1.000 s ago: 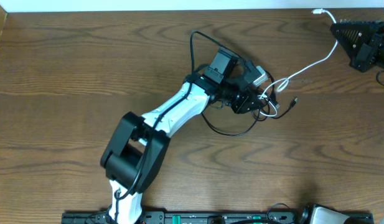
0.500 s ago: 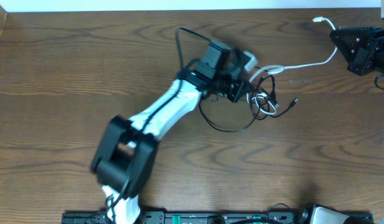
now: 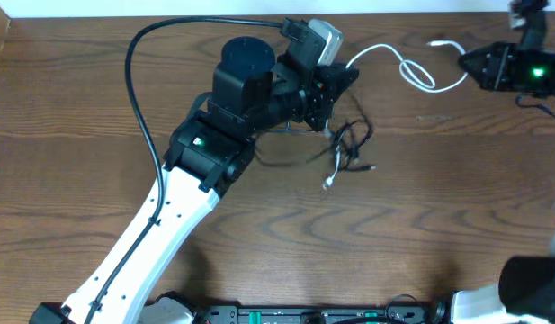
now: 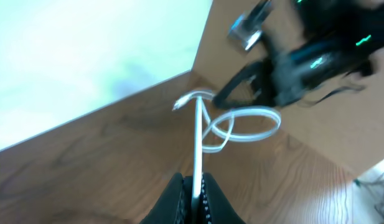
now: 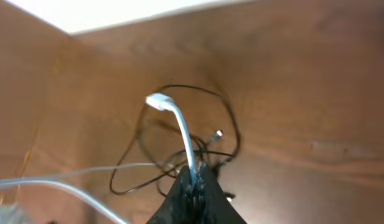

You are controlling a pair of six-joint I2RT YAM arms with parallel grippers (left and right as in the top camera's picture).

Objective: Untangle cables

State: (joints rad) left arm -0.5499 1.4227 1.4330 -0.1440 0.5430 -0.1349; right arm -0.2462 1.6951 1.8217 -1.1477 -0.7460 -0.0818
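Observation:
The white cable (image 3: 412, 70) runs slack in a loop between my two grippers at the far side of the table, its plug end (image 3: 436, 42) free. My left gripper (image 3: 343, 76) is shut on the white cable (image 4: 198, 134), which rises straight from the closed fingers (image 4: 179, 194). My right gripper (image 3: 464, 63) is shut on the white cable (image 5: 182, 134) a short way below its plug (image 5: 157, 101). The black cable (image 3: 351, 142) lies in a loose tangle on the table just below the left gripper, also visible as the black cable (image 5: 223, 118) beyond the right fingers.
The left arm (image 3: 169, 207) stretches diagonally from the near left edge to the far middle. Its thick black arm wire (image 3: 138, 81) arches over the left part of the table. The far table edge (image 3: 394, 12) lies close behind both grippers.
The left gripper has shut on the white cable and swung up and left toward the far edge, drawing it out of the black tangle. The right gripper has moved slightly left.

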